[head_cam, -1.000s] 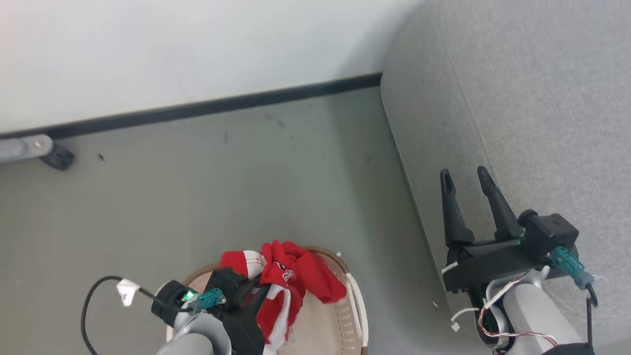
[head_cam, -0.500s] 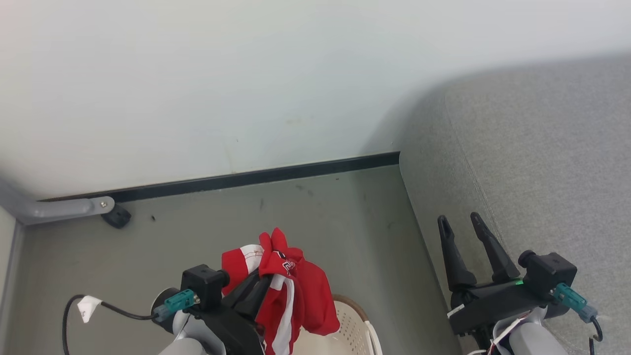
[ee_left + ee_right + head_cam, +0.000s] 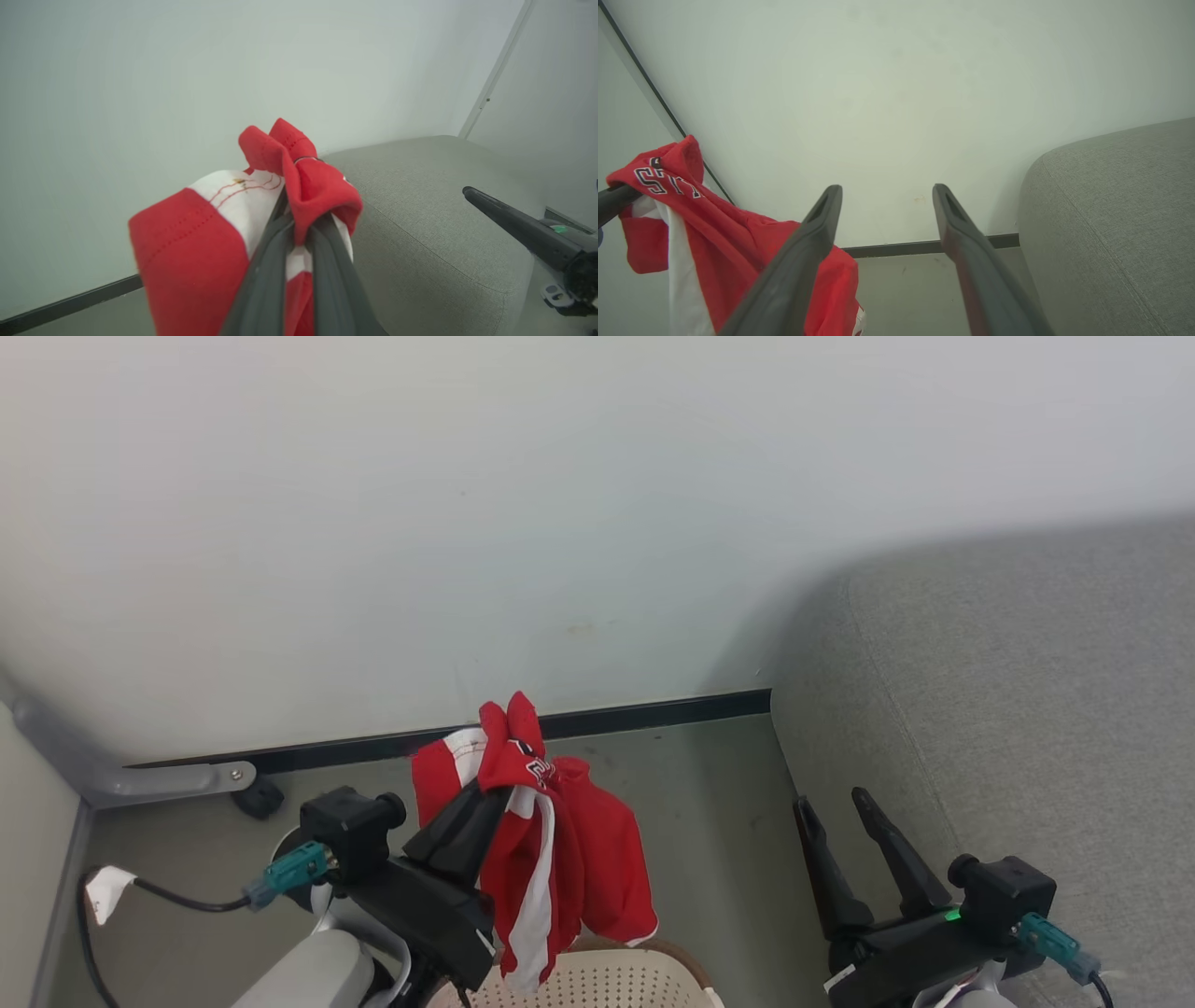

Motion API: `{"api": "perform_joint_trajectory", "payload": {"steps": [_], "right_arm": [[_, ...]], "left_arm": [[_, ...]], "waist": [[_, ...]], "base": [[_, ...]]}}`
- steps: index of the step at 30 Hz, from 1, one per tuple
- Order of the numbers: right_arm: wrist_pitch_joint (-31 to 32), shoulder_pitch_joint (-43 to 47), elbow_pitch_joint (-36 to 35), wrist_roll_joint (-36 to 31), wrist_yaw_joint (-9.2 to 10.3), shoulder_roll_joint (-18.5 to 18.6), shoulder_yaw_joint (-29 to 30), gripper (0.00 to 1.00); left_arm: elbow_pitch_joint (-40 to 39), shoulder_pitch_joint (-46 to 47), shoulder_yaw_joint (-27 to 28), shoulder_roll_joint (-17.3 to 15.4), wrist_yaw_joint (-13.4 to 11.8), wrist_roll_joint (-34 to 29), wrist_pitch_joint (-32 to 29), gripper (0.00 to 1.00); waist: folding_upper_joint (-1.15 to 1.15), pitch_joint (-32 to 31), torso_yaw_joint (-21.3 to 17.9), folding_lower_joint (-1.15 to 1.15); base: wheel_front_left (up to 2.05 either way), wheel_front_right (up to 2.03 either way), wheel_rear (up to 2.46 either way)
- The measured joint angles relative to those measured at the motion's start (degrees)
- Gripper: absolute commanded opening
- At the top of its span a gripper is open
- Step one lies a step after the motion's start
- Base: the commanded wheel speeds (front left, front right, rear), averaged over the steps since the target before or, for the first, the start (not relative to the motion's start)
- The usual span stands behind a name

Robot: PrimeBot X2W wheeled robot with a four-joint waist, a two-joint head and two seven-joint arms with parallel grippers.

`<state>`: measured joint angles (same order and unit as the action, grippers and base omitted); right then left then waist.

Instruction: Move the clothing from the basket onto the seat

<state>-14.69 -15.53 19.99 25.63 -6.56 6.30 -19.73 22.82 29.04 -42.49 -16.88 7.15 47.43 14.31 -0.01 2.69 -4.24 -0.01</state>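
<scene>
Left end effector (image 3: 487, 791) clamped on red-and-white clothing (image 3: 607, 859), hanging above round cream perforated plastic basket (image 3: 607, 985). Right end effector (image 3: 829, 798) spread wide, empty, beside grey woven-fabric seat (image 3: 1027, 709).

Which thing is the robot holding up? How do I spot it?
Find the big grey woven-fabric sofa on the right, then look left to the round cream plastic basket with small holes at the bottom. Above it, the left gripper is shut on soft red-and-white clothing hanging in the air. It is the one bright red thing, with a white stripe and lettering.
</scene>
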Motion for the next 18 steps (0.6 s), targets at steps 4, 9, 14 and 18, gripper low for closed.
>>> {"api": "perform_joint_trajectory", "payload": {"steps": [4,9,14,18], "right_arm": [[0.0,0.2,0.1,0.1,-0.09,0.0,-1.3,1.00],[0.0,0.2,0.8,0.0,-0.34,0.0,-3.6,1.00],[0.0,-0.5,2.6,-0.4,-0.49,-0.1,-6.2,1.00],[0.0,-1.6,4.9,-0.5,-0.51,-0.4,-9.6,1.00]], "left_arm": [[-1.9,0.9,0.9,-0.2,0.0,0.0,0.0,0.00],[-4.2,1.0,1.0,-0.2,-0.1,0.0,0.0,0.00],[-5.5,1.2,0.8,0.1,-0.2,0.0,0.0,0.00],[-6.8,1.7,0.3,1.0,-0.2,0.0,-0.1,0.00]], "waist": [[0.01,-0.2,0.1,0.00],[0.01,-0.2,0.2,0.01],[0.01,-0.2,0.5,0.01],[0.01,-0.3,1.2,0.01]], "base": [[0.00,0.00,0.00],[0.00,0.00,0.00],[0.00,0.00,0.00],[0.00,0.00,0.00]]}}
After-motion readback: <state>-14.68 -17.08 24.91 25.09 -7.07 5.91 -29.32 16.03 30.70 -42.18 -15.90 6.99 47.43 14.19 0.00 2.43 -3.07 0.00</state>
